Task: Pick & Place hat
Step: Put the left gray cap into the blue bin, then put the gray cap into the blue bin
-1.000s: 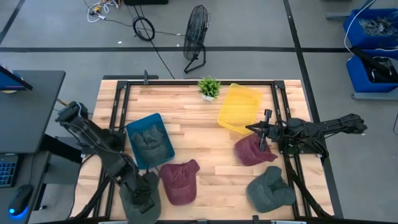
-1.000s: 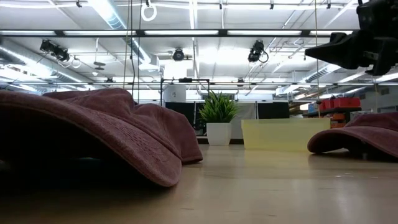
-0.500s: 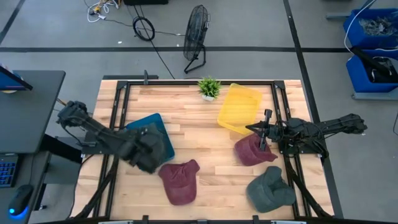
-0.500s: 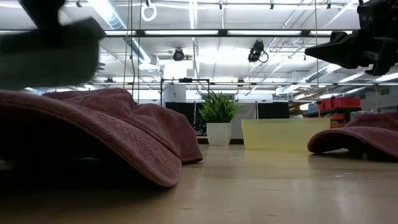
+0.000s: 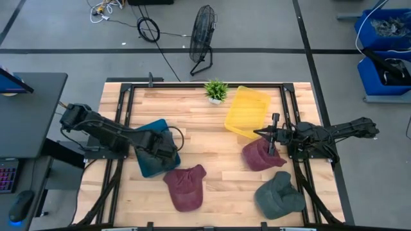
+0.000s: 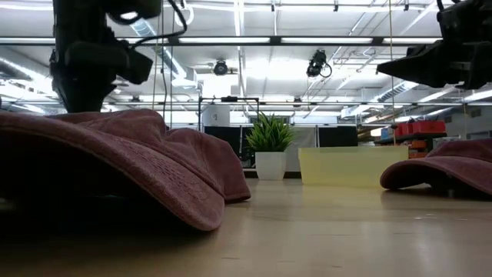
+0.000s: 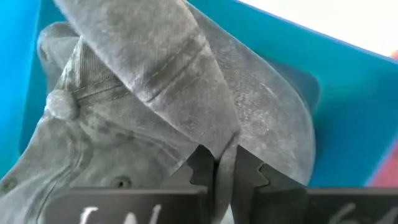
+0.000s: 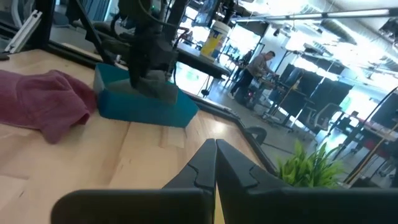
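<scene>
My left gripper (image 5: pixel 164 149) is over the blue bin (image 5: pixel 146 165) at the table's left and is shut on a grey hat (image 7: pixel 155 68). Another grey hat (image 7: pixel 93 143), with a top button, lies in the bin under it. The right wrist view shows that arm and the grey cloth (image 8: pixel 155 87) at the bin's (image 8: pixel 140 106) top. My right gripper (image 5: pixel 275 128) is shut and hovers just past the far edge of a maroon hat (image 5: pixel 260 156) lying on the table. My left gripper pinches a fold of the grey hat's cloth (image 7: pixel 208 140) between its two fingers, coming from above. The hat hangs from the fingers down into the blue bin, onto the grey hat lying there. Which part of the hat the fold belongs to, I cannot tell.
A second maroon hat (image 5: pixel 186 186) lies near the table's middle front and fills the low view's left (image 6: pixel 115 165). A grey-green hat (image 5: pixel 279 196) lies near the right front corner. A yellow bin (image 5: pixel 247 110) and a small potted plant (image 5: pixel 216 90) stand at the far side.
My left gripper has lifted the grey hat off the table's near left corner and carried it up and toward the far edge, to the blue bin, then lowered it there. The hat now hangs into the bin. The right arm has kept still.
</scene>
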